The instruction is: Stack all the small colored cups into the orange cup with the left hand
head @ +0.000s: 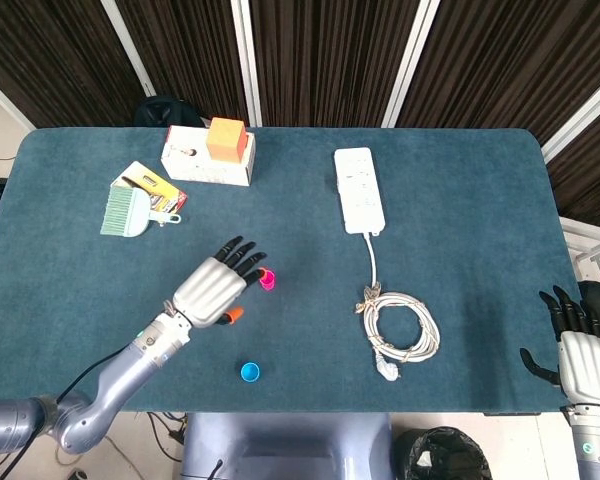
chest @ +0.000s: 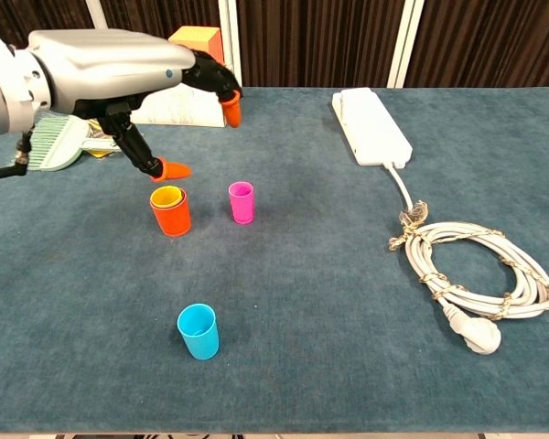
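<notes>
In the chest view the orange cup stands upright with the yellow cup nested inside it. The pink cup stands just to its right, and the blue cup stands nearer the front edge. My left hand hovers above the orange cup, fingers spread, holding nothing. In the head view the left hand covers the orange cup, and its fingertips reach to the pink cup. The blue cup shows below. My right hand rests open off the table's right front corner.
A white power strip lies at the back, its coiled cable to the right. A white box carrying an orange cube and a green brush sit at the back left.
</notes>
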Available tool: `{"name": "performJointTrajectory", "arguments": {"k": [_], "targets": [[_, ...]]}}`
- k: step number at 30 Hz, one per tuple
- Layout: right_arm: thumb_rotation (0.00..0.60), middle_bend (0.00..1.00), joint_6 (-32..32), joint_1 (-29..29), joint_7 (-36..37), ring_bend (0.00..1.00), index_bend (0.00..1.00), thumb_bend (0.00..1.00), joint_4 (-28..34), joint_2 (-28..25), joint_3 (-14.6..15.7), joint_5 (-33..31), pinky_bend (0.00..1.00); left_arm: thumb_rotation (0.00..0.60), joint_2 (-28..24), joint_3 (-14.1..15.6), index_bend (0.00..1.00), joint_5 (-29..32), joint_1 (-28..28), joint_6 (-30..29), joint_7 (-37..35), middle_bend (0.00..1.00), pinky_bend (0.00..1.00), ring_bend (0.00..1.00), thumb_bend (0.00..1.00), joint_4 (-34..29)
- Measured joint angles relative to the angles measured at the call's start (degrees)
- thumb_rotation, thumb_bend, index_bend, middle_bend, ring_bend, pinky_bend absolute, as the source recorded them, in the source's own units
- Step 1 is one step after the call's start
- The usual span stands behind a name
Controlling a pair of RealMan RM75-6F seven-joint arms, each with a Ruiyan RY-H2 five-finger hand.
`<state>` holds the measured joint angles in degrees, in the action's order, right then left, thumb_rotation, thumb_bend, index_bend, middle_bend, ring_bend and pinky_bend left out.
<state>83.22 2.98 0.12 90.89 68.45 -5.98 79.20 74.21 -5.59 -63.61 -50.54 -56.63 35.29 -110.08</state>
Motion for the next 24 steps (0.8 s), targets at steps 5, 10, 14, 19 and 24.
{"name": "performJointTrajectory", "arguments": {"k": [5,10,14,19,24], "targets": [[0.600,0.05,0.53,-0.20,0.25,0.12,0.12,0.34,0.40,-0.27,-0.11,0.14,0.06,0.600,-0.83,0.64,0.30,1.52,-1.17,2.96,0.61,0.10,0.00,0.00,0.25,-3.24],[0.600,0.05,0.64,-0.30,0.60,0.12,0.12,0.34,0.44,-0.38,-0.24,0.00,0.06,0.600,-1.02,2.13,0.30,4.06,-2.50,6.46,0.73,0.10,0.00,0.00,0.25,-5.38],[0.600,0.05,0.50,-0.21,0.78,0.12,0.12,0.34,0.37,-0.32,-0.23,0.11,0.06,0.600,-0.58,3.22,0.33,4.81,-3.26,7.12,2.08,0.10,0.00,0.00,0.25,-5.78],[0.600,0.05,0.77,-0.26,0.92,0.12,0.12,0.34,0.32,-0.30,-0.26,0.30,0.06,0.600,0.45,4.90,0.34,6.30,-4.03,7.89,3.22,0.10,0.00,0.00,0.25,-5.92],[0.600,0.05,1.00,-0.34,1.12,0.12,0.12,0.34,0.34,-0.29,-0.36,0.33,0.06,0.600,0.84,6.34,0.34,6.18,-4.03,7.67,3.84,0.10,0.00,0.00,0.25,-6.03]]}}
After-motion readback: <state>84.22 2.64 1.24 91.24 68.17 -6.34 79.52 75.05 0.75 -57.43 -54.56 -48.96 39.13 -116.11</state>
